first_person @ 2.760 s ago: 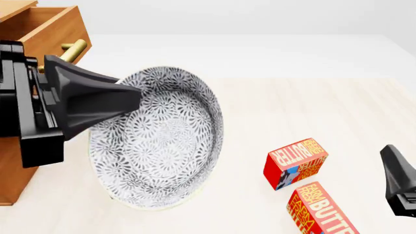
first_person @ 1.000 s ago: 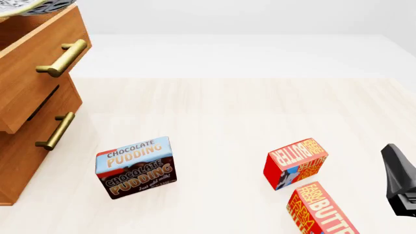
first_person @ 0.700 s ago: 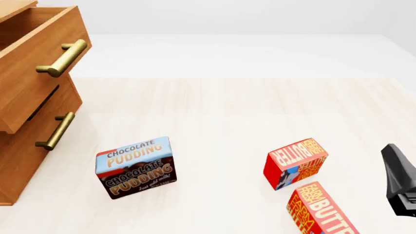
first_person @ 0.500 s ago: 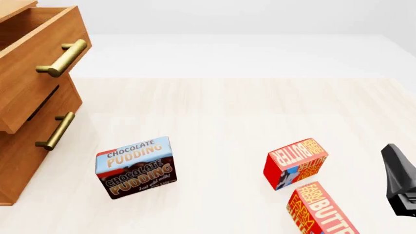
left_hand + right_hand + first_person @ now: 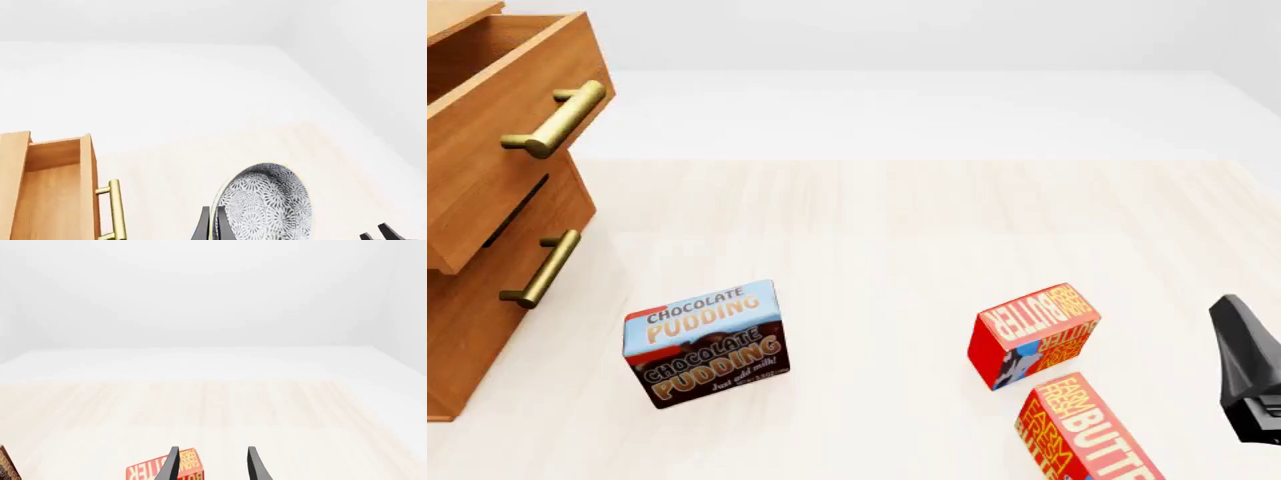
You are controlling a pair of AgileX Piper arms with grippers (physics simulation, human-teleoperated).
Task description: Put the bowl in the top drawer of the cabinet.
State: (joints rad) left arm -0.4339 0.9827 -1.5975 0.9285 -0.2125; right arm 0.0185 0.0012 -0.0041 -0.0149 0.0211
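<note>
The bowl point(image 5: 267, 202) shows only in the left wrist view, standing on edge with its patterned inside facing the camera. The left end effector point(image 5: 213, 225) is clamped on the bowl's rim, its dark fingers point(image 5: 203, 227) pressed close together with the cream rim between them. In that same view the top drawer point(image 5: 50, 185) of the cabinet point(image 5: 481, 250) is pulled open, its bare wooden inside exposed and its brass bar handle point(image 5: 117, 210) on the side facing the bowl; the bowl is held apart from the drawer, above the worktop point(image 5: 934, 230).

In the front view the cabinet stands at the worktop's left edge, the open top drawer jutting out over the lower drawer point(image 5: 507, 290), which is shut. A chocolate pudding box point(image 5: 705, 342) sits near the cabinet, toward the near edge. Two red butter boxes lie toward the near right corner, one point(image 5: 1034, 335) just behind the other point(image 5: 1088, 430).

The right end effector point(image 5: 211, 465) is spread open with nothing between its fingers, over the worktop near the butter boxes.
</note>
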